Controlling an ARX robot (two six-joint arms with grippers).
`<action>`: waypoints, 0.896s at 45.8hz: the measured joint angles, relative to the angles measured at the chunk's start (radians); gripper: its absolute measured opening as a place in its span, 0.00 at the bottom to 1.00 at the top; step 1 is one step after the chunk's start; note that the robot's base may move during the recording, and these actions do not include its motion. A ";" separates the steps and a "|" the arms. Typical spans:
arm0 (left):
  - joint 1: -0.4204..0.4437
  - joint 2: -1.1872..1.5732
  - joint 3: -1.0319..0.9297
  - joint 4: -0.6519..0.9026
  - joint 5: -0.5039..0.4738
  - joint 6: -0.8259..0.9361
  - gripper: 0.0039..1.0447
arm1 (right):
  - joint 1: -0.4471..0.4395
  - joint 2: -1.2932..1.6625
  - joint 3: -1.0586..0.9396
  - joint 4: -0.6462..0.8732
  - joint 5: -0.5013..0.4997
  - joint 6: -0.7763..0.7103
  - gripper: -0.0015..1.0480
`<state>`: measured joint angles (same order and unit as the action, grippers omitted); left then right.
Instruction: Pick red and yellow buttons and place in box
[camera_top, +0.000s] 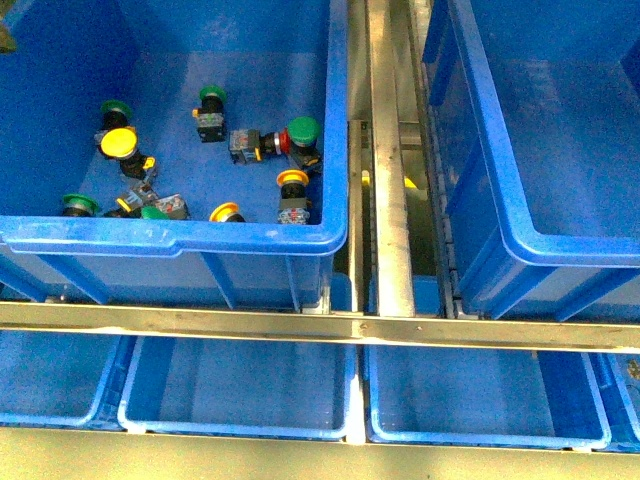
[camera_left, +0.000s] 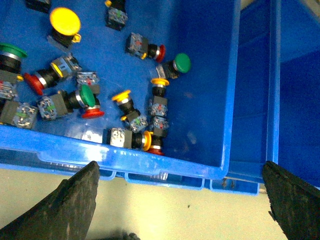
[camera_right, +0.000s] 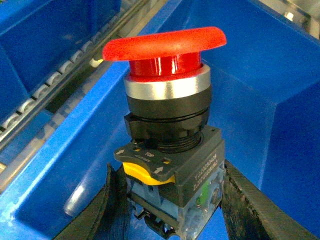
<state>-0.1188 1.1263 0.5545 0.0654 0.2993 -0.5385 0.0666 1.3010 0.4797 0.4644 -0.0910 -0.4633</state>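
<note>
The right claw (camera_right: 172, 212) is clamped only on the lower body of the red button (camera_right: 165, 100), its heavy cap well above the grip, so it could tilt and slip out early, landing outside the box (camera_top: 570, 252) that seems to lie below the claw.

Red mushroom-cap button (camera_right: 167, 125) upright in right gripper (camera_right: 172, 200); yellow buttons (camera_top: 118, 142) lie tumbled in left bin (camera_top: 338, 150); deep blue box (camera_top: 500, 212) alongside.

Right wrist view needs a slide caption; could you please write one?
Right gripper holds a red button upright, blue bins behind.
</note>
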 joint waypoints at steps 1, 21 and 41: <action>0.011 -0.005 -0.003 0.000 -0.001 0.001 0.93 | 0.002 -0.004 0.000 -0.005 0.004 0.008 0.39; 0.116 -0.162 -0.377 0.716 -0.302 0.508 0.26 | 0.045 -0.019 0.000 -0.035 0.050 0.066 0.39; 0.116 -0.438 -0.501 0.559 -0.300 0.527 0.02 | 0.043 -0.106 -0.060 -0.072 0.069 0.084 0.39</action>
<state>-0.0025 0.6880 0.0536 0.6247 -0.0006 -0.0116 0.1097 1.1950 0.4194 0.3920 -0.0219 -0.3790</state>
